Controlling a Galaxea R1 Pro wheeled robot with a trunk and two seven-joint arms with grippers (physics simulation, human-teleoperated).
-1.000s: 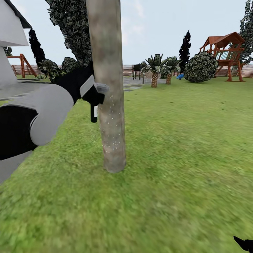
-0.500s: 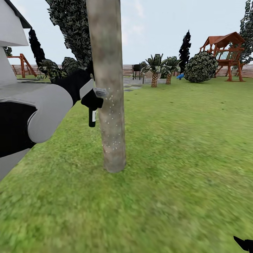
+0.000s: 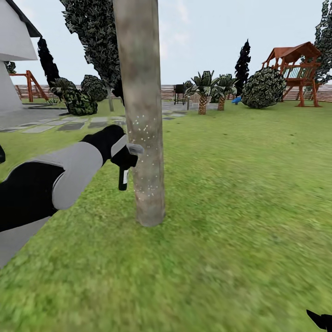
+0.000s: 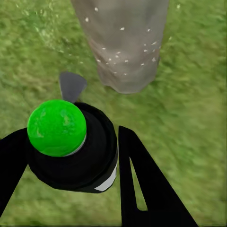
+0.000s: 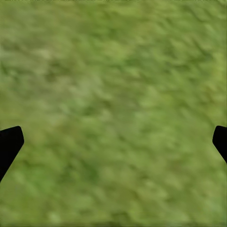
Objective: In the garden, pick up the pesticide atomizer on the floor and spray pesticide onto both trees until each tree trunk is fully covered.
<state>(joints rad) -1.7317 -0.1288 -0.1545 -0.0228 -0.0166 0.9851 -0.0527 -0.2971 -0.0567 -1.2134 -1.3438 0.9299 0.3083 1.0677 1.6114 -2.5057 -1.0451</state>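
Mottled grey-brown tree trunk [image 3: 144, 115], smooth column, white specks dotted mid-height. Left gripper [image 4: 71, 156] clamped round pesticide atomizer [image 4: 73, 146]: black round bottle, glossy green dome cap, grey nozzle just beside trunk. Right gripper [image 5: 113, 142] spread wide, nothing in it, black fingertips [image 5: 9, 142] over blurry lawn [image 3: 240, 193]. Slatted fence [image 3: 170, 91] far behind.
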